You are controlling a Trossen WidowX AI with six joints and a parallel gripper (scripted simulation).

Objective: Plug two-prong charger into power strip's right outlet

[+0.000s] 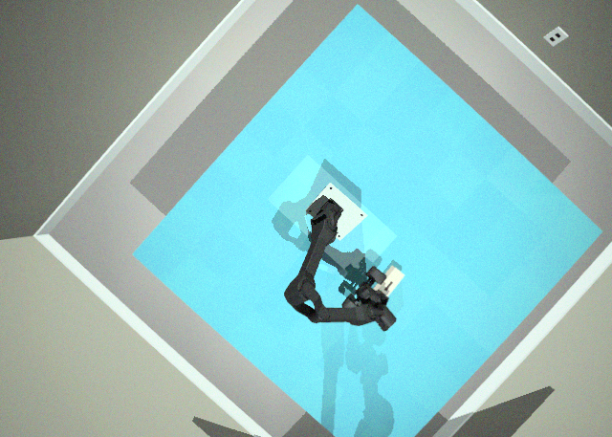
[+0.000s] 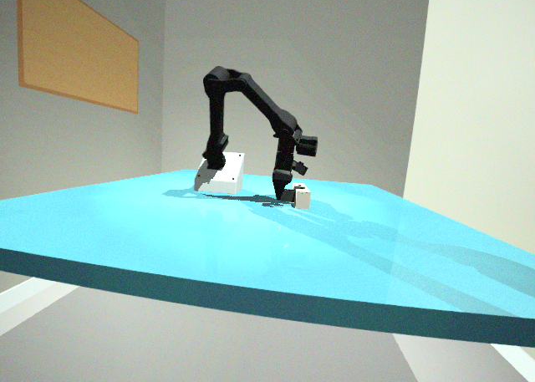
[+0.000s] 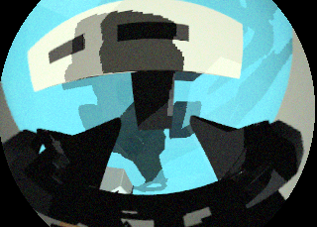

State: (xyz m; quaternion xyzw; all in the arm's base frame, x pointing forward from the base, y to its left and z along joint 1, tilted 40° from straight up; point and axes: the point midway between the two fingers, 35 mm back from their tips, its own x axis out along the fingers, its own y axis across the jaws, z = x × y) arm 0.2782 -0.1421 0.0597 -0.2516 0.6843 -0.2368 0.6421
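Note:
The cream power strip [image 3: 213,44] [image 2: 303,197] [image 1: 394,275] lies on the blue table, with two dark rectangular openings showing in the wrist view. The dark charger [image 3: 151,93] sits right against the strip's near side, below the larger opening. I cannot tell whether its prongs are inside. My gripper [image 3: 157,120] [image 2: 281,193] [image 1: 376,285] is low over the table just beside the strip. Its fingers are wide open on either side of the charger and do not touch it. In the top and exterior views the arm hides most of the charger.
The arm's white base block [image 2: 226,177] [image 1: 350,216] stands on the blue table [image 2: 172,240] [image 1: 445,150], left of the strip in the exterior view. An orange board [image 2: 78,53] hangs on the wall behind.

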